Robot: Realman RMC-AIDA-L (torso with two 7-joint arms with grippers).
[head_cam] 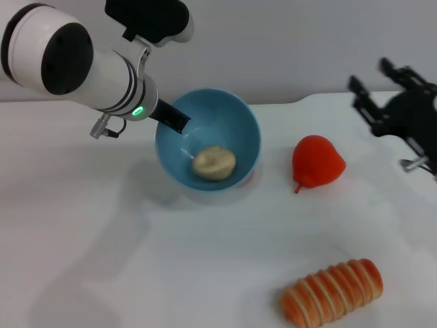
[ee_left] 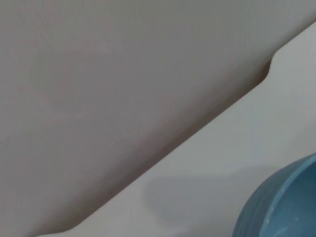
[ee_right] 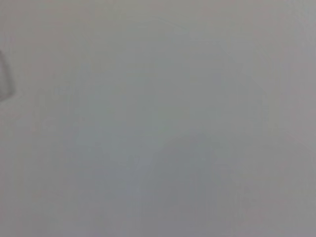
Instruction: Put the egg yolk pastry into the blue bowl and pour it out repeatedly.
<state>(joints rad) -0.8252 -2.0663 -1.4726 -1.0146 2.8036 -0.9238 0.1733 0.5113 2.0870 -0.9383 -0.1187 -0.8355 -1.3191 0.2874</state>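
The blue bowl (head_cam: 239, 126) is tilted with its opening facing me, held at the middle of the white table. The egg yolk pastry (head_cam: 214, 162), a pale beige ball, lies inside on the bowl's lower wall. My left gripper (head_cam: 172, 117) is shut on the bowl's upper-left rim, with one black finger (head_cam: 176, 119) inside the bowl. Part of the bowl's outer wall shows in the left wrist view (ee_left: 281, 205). My right gripper (head_cam: 382, 85) hangs open and empty at the far right, away from the bowl.
A red pear-shaped toy (head_cam: 317, 162) lies right of the bowl. A long orange ridged bread roll (head_cam: 332, 292) lies near the front right. A sliver of pink (head_cam: 248, 179) shows behind the bowl's lower right edge. A grey wall stands behind the table.
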